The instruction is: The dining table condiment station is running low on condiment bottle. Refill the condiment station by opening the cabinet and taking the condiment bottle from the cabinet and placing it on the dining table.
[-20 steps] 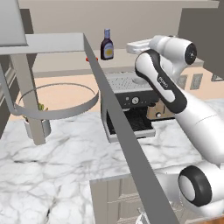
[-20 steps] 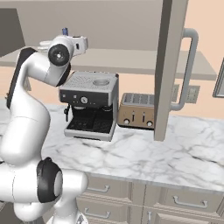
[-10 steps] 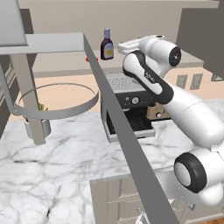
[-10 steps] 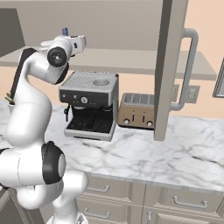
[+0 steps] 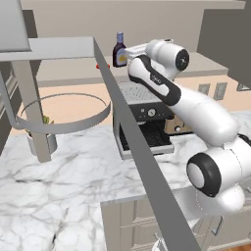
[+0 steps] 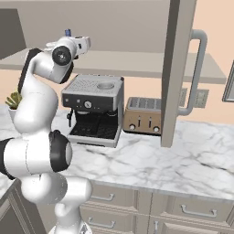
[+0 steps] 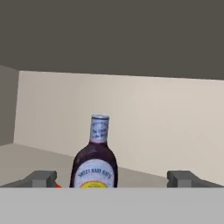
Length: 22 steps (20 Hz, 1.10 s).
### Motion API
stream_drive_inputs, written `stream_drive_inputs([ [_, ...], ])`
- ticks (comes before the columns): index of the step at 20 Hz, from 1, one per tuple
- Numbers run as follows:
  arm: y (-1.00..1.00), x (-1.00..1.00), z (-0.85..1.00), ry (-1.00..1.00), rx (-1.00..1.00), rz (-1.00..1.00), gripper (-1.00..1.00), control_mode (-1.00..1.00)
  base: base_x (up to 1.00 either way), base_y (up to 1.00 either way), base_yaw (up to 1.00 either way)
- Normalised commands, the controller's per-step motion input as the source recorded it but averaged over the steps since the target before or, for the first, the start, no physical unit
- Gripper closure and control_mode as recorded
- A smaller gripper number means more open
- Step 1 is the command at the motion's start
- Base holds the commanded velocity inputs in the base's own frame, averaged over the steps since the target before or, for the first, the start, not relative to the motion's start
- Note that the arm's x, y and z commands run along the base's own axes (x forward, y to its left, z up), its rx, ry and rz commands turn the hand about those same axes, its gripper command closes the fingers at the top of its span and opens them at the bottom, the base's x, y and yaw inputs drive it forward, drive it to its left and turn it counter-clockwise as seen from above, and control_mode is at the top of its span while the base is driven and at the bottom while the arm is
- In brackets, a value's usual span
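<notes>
We found the cabinet [image 6: 180, 68] open, its shelf level with the claw [image 7: 113, 178]. The condiment bottle [image 7: 95, 159] stood upright directly ahead of the claw, left of centre between the widely parted, empty fingers [image 7: 41, 178]. For a sound grasp, in our judgement, the claw needed to shift slightly left, advance straight, then close around the body below the neck.
</notes>
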Motion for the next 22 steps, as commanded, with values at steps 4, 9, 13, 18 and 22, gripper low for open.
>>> stream_drive_inputs([
  [4,0.32,0.44,0.0,0.06,0.0,0.0,-1.0,-1.0,0.0,0.0,0.0],
  [9,0.2,0.17,0.22,0.03,0.0,0.0,-1.0,-1.0,0.0,0.0,0.0],
  [13,0.17,0.18,0.26,0.06,0.0,0.0,-1.0,-1.0,0.0,0.0,0.0],
  [18,0.05,0.08,0.02,0.03,0.0,0.0,-1.0,-1.0,0.0,0.0,0.0],
  [22,0.11,0.22,0.0,0.01,0.0,0.0,-1.0,-1.0,0.0,0.0,0.0],
])
